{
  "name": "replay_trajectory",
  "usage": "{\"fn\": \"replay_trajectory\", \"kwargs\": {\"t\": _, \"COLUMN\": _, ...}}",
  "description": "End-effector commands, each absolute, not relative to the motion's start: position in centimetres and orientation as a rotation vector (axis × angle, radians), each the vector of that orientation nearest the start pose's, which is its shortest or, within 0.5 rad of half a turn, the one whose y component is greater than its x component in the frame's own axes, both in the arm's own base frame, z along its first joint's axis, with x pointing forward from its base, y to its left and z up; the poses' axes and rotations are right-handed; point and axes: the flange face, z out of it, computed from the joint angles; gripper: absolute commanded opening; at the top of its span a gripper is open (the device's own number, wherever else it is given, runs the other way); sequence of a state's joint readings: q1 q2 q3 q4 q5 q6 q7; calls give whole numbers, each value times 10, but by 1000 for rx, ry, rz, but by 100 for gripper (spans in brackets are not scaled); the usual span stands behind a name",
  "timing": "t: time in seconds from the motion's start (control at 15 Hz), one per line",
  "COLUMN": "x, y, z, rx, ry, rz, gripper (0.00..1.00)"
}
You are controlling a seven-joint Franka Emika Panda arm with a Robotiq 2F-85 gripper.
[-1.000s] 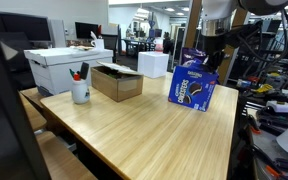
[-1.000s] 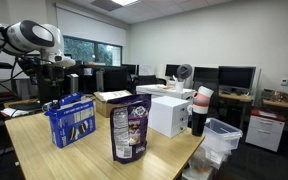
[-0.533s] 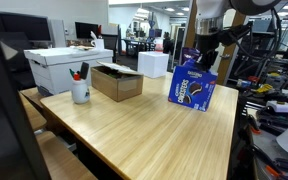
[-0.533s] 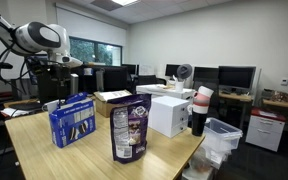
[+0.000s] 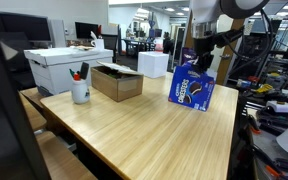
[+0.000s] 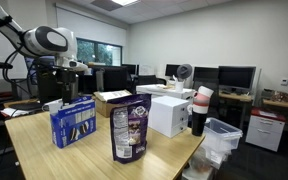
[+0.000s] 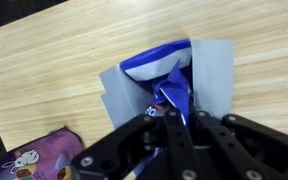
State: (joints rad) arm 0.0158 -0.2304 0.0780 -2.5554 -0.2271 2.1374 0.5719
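Office wooden table (image 5: 134,135), blue package (image 5: 191,92) directly below gripper (image 5: 203,60), jaws pinched tight on its top edge.

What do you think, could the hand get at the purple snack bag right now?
Probably not yet: the hand is shut on the blue printed package. The purple snack bag stands nearby with nothing between.

I see the blue cookie box (image 5: 193,90) standing upright on the wooden table (image 5: 134,130) (top flap raised), near one edge.
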Motion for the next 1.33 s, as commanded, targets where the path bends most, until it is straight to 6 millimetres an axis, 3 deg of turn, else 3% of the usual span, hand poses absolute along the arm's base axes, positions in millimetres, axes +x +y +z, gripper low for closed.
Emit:
{"fn": "replay_trajectory", "kwargs": {"t": 0.0, "x": 414, "y": 21, "z": 331, "rx": -3294, "ry": 530, "rz": 242, "gripper": 34}}
{"fn": "replay_trajectory", "kwargs": {"t": 0.2, "x": 408, "y": 21, "z": 341, "rx": -3280, "ry": 525, "rz": 215, "gripper": 48}}
{"fn": "replay_trajectory", "kwargs": {"t": 0.4, "x": 398, "y": 19, "z": 358, "rx": -3269, "ry": 531, "rz": 146, "gripper": 81}}
{"fn": "replay_trajectory", "kwargs": {"t": 0.6, "x": 396, "y": 19, "z": 365, "rx": -3260, "ry": 533, "rz": 117, "gripper": 98}}
{"fn": "replay_trajectory", "kwargs": {"t": 1.0, "x": 389, "y": 6, "z": 380, "rx": -3211, "ry": 609, "rz": 61, "gripper": 100}}
{"fn": "replay_trajectory", "kwargs": {"t": 1.2, "x": 383, "y": -21, "z": 381, "rx": -3164, "ry": 702, "rz": 70, "gripper": 100}}
{"fn": "replay_trajectory", "kwargs": {"t": 1.27, "x": 381, "y": -31, "z": 380, "rx": -3150, "ry": 731, "rz": 79, "gripper": 75}}
